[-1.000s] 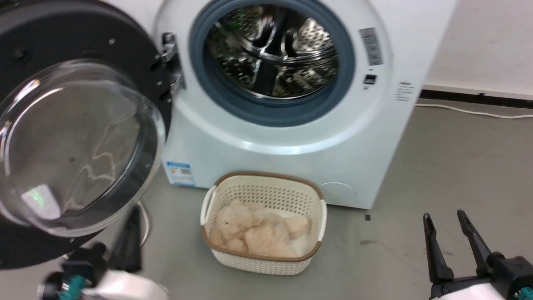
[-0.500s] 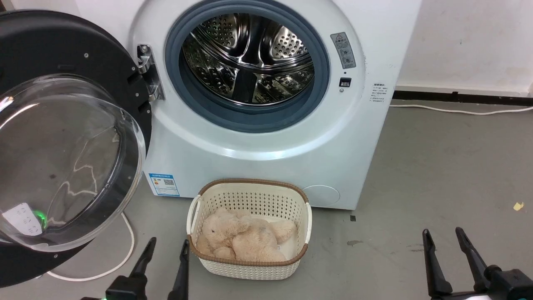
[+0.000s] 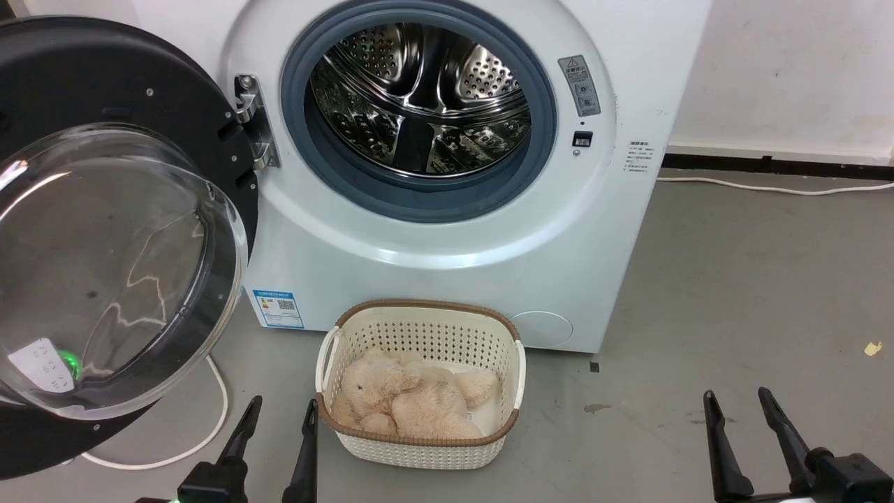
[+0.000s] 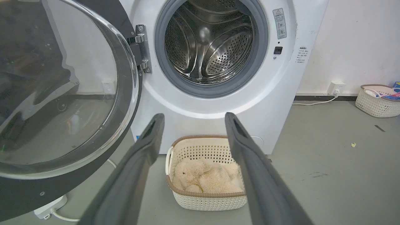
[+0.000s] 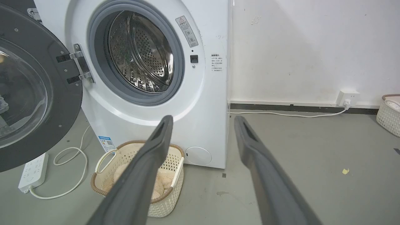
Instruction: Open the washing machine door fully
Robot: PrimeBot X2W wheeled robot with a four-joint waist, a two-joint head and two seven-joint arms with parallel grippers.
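Black-rimmed washing machine door (image 3: 119,244), wide open

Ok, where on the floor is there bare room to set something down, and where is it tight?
Free: the floor right of the washing machine and basket, out to the wall cable, bare but for a yellow scrap. Crowded: under the open door, where a cord loops and a power strip lies.
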